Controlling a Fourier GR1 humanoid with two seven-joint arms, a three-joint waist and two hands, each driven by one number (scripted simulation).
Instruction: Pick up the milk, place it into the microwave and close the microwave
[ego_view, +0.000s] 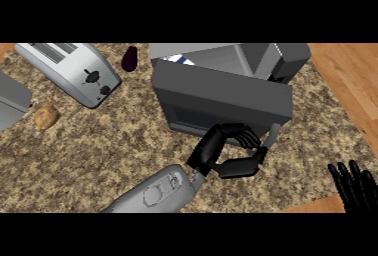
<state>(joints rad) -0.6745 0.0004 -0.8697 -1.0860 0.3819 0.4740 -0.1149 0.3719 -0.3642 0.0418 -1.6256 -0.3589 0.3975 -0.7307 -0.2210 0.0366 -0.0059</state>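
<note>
Left hand (230, 155) curls at microwave door (221, 100); no writing legible.

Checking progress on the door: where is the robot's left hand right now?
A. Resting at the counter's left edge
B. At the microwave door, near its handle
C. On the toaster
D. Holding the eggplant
B: the left hand is curled against the microwave door, beside its handle.
</note>
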